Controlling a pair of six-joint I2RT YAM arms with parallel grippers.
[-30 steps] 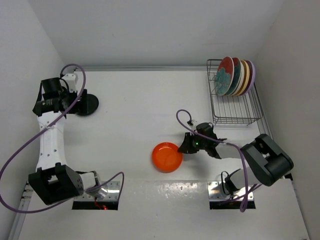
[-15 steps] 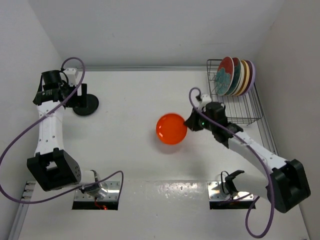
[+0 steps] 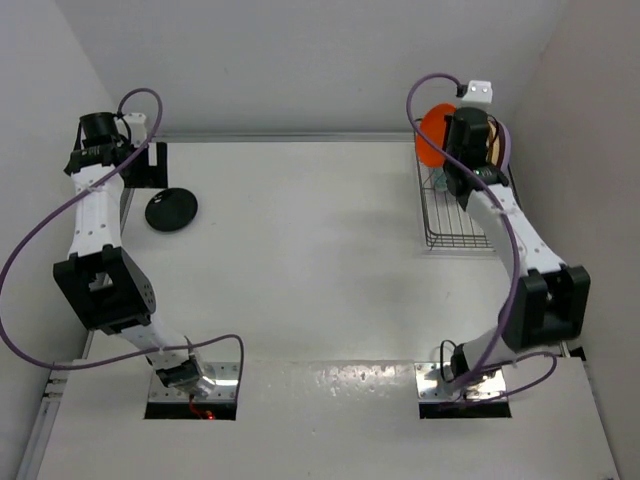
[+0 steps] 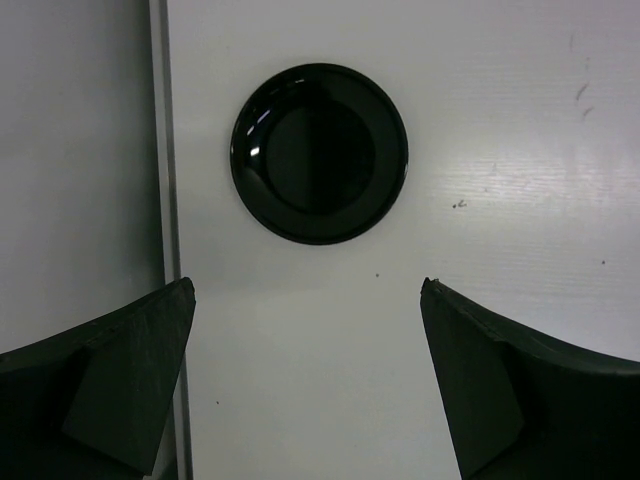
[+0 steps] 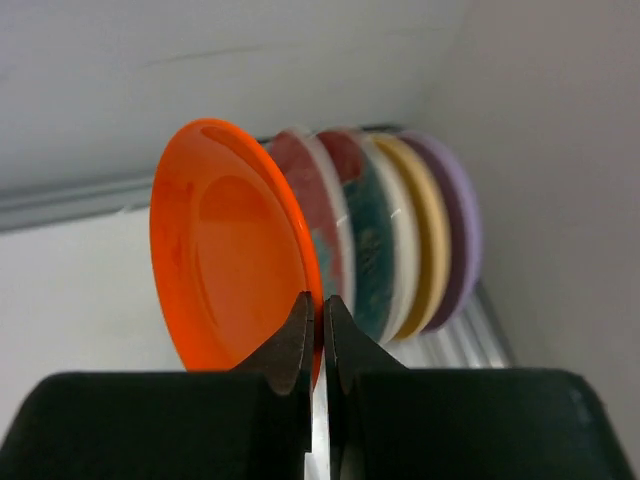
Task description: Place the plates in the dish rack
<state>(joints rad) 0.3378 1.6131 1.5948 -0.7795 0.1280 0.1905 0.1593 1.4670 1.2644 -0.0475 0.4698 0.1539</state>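
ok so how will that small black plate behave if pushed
Probably rigid: the black plate shows a crisp round rim. Its glossy glare hints it's slippery, and lying flat, it would likely slide, not tip.

Orange plate (image 5: 225, 250): plain, glossy, upright on edge, lower rim pinched in right hand (image 5: 313, 305), just beside racked row, upper right of top view.
Dish rack (image 3: 470, 228): dark wire, holds two red-teal floral plates (image 5: 370, 255), cream plate (image 5: 402, 250), tan-yellow plate (image 5: 427, 240) and lavender plate (image 5: 462, 230), all on edge.
Black plate (image 4: 319, 153): small, flat on worktop (image 4: 500, 150), upper left.
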